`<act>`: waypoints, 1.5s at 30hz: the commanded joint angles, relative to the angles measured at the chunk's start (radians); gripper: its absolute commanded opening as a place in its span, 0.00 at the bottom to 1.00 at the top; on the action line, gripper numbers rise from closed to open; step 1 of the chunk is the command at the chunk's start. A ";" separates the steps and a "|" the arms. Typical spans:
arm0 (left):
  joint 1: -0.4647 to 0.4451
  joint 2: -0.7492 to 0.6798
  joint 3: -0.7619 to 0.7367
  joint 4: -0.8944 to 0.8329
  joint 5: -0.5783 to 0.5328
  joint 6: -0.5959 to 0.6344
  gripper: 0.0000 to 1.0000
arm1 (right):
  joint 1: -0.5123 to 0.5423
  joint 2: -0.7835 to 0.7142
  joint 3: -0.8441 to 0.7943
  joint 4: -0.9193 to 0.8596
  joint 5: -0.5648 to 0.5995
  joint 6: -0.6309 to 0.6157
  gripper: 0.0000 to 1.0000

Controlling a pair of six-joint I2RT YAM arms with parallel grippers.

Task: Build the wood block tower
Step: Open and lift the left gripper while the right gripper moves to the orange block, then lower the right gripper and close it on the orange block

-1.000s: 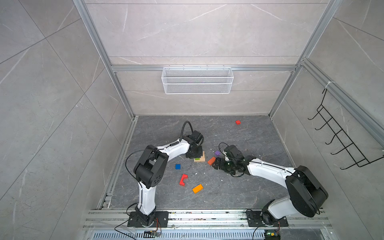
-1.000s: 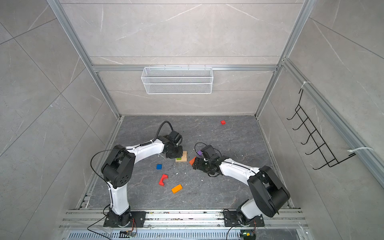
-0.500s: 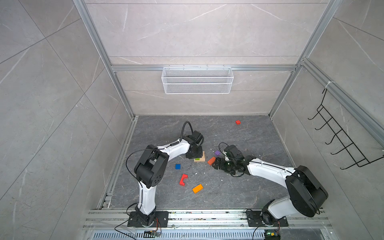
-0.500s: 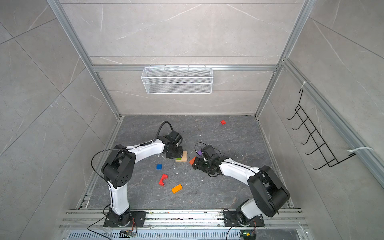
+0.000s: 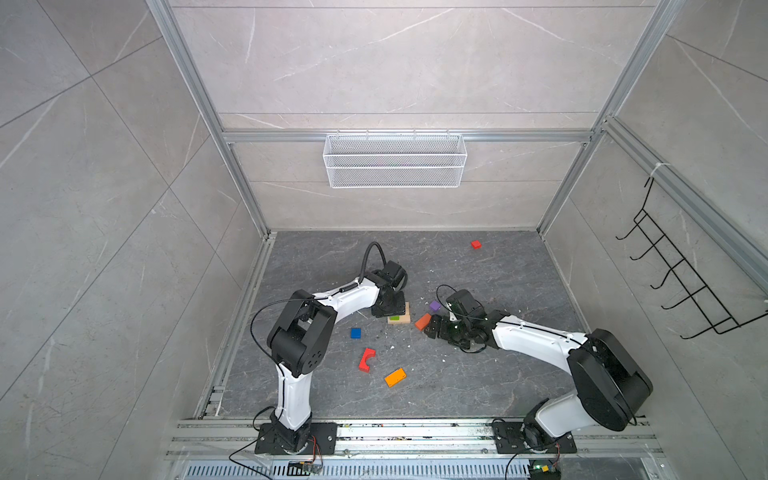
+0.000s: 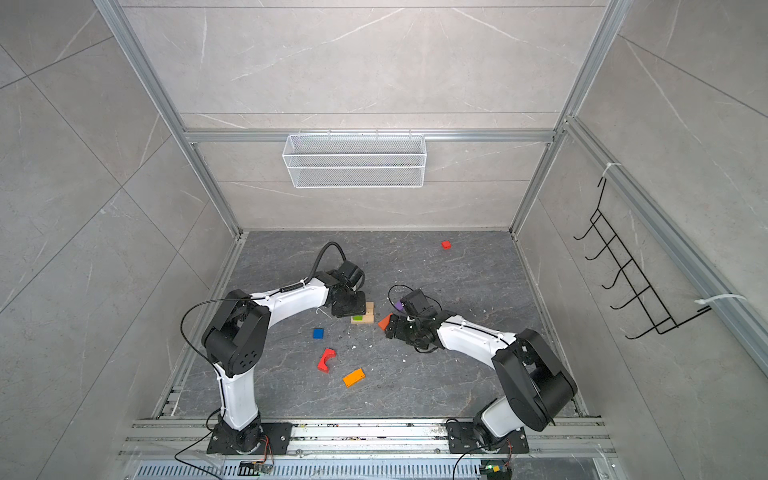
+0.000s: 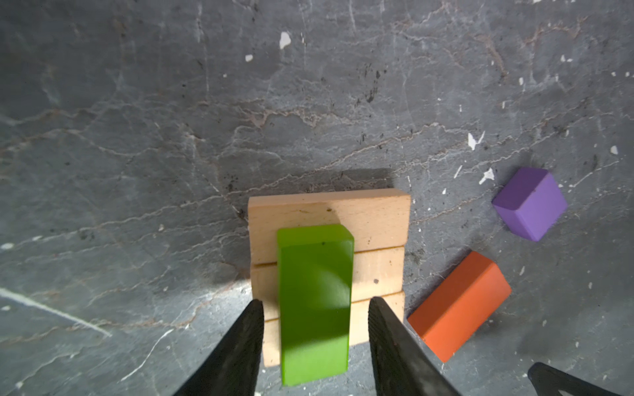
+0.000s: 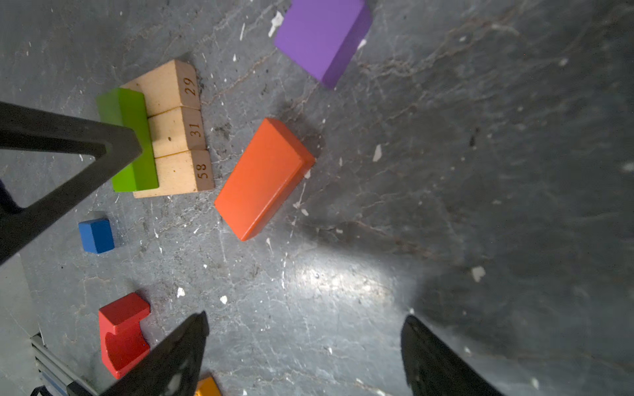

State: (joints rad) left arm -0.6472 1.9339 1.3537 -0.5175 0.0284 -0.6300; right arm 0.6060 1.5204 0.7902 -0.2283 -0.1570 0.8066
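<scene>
The wood block tower (image 5: 400,318) is three tan bars (image 7: 374,219) side by side with a green slab (image 7: 314,267) lying across them. My left gripper (image 7: 315,301) straddles the slab's near end, open, with a narrow gap on each side. An orange-red slab (image 8: 264,178) lies flat on the floor just right of the bars, and a purple block (image 8: 322,34) sits beyond it. My right gripper (image 8: 305,317) hovers open over bare floor beside the orange-red slab (image 5: 423,321), holding nothing. In both top views the left gripper (image 5: 388,307) covers part of the tower.
Loose on the floor are a blue cube (image 5: 355,333), a red arch piece (image 5: 366,359), an orange block (image 5: 395,377) and a small red block (image 5: 476,244) near the back. A wire basket (image 5: 395,160) hangs on the back wall and a hook rack (image 5: 681,282) on the right wall.
My left gripper's jaws have spread off the green slab, which rests on the tan bars. Both arms stay almost where they were.
</scene>
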 commanded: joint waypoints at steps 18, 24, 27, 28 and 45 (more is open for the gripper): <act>0.017 -0.358 -0.114 -0.071 -0.028 0.096 0.68 | 0.067 0.172 0.273 -0.169 0.192 0.270 0.65; 0.053 -0.422 -0.178 -0.092 -0.004 0.104 0.69 | 0.107 0.234 0.340 -0.229 0.262 0.375 0.59; 0.075 -0.447 -0.193 -0.112 0.013 0.114 0.69 | 0.135 0.250 0.344 -0.231 0.299 0.434 0.56; 0.078 -0.456 -0.198 -0.116 0.013 0.117 0.69 | 0.140 0.254 0.343 -0.230 0.307 0.453 0.55; 0.134 -0.546 -0.270 -0.145 0.017 0.130 0.68 | 0.147 0.361 0.413 -0.250 0.369 0.542 0.50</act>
State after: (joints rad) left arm -0.5163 1.4170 1.0908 -0.6502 0.0326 -0.5213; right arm 0.7498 1.8534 1.1667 -0.4454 0.1814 1.3338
